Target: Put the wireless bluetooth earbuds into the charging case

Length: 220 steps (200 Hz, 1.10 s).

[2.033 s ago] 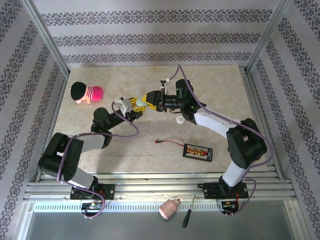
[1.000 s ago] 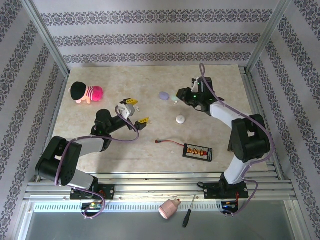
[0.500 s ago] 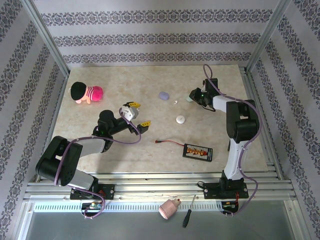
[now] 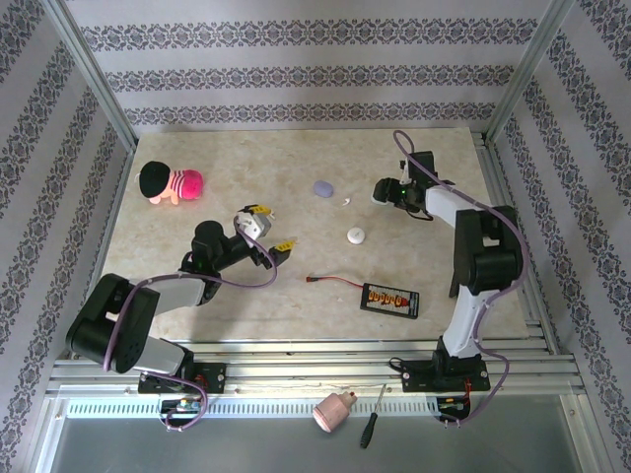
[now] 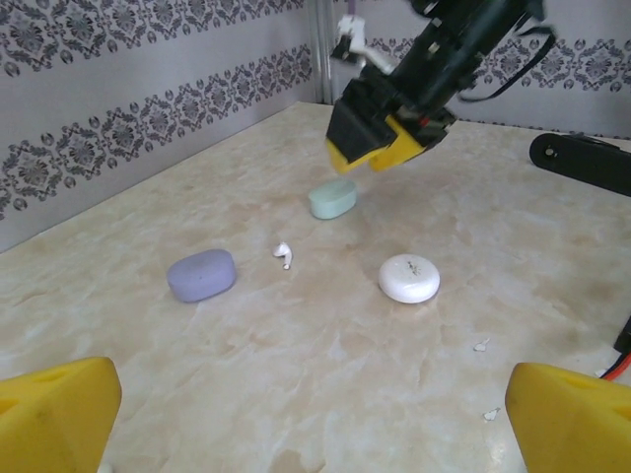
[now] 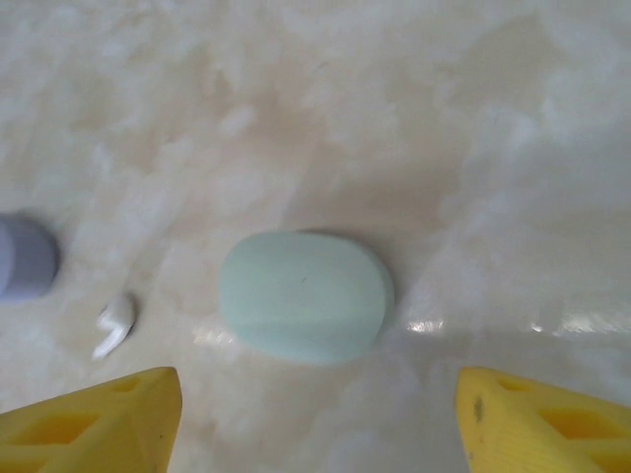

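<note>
**Release of the green case.** The right end effector point(image 4: 385, 191), clenched on the pale green case point(image 6: 304, 296) a second ago, now has its fingers point(image 6: 99, 419) spread. The case lies on the desk point(image 4: 246, 158) just beneath it, touching neither finger. The lavender case point(image 4: 322, 187) sits to its left, and a single white earbud point(image 5: 284, 255) lies loose on the desk between the two. The white case point(image 4: 356, 235) lies nearer the arms. The left end effector point(image 4: 266, 234) hangs over the desk, spread wide and empty. All three cases appear shut and no earbud is seated in one. Insertion has therefore probably not begun, and a case likely has to be opened first.
</note>
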Motion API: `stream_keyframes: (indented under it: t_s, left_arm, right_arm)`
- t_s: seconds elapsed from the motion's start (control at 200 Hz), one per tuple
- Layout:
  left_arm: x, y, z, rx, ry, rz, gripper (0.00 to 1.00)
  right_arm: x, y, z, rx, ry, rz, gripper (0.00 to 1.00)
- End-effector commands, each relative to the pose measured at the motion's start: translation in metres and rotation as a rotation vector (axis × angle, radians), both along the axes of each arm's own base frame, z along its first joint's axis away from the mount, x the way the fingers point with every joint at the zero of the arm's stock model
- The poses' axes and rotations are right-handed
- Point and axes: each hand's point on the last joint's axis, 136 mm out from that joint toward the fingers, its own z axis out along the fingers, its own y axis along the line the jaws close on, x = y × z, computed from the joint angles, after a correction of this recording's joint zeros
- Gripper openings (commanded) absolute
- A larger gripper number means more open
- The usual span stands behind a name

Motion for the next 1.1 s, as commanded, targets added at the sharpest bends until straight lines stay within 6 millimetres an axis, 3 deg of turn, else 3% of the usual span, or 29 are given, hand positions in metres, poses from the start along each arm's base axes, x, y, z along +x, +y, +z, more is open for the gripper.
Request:
stream_keyframes:
  t_s: [0.0,0.125,0.23,0.395,0.715,1.094]
  left_arm:
    - [-0.005,0.002,0.004,0.007,-0.012,0.015,0.99]
    - [-0.003,0.003,0.004,0.021,0.008,0.027,0.99]
    - [-0.001,0.003,0.003,0.031,0.015,0.028,0.99]
    - [-0.001,0.001,0.005,0.029,0.011,0.015,0.99]
    - [-0.002,0.001,0.0,0.028,0.03,0.013,0.99]
    - [0.0,-0.001,-0.005,0.022,0.047,0.007,0.99]
  right_arm:
    - [-0.033,0.024,0.022,-0.084,-0.01,0.254,0.75]
    - [-0.067,0.049,0.025,-0.293,0.014,0.517,0.79]
    - [-0.087,0.065,0.014,-0.506,0.058,0.704,0.91]
    - [-0.114,0.085,-0.01,-0.616,0.259,0.901,0.95]
    - [-0.103,0.086,-0.03,-0.707,0.353,0.931,0.88]
    - [-0.091,0.097,-0.047,-0.678,0.388,0.928,0.67]
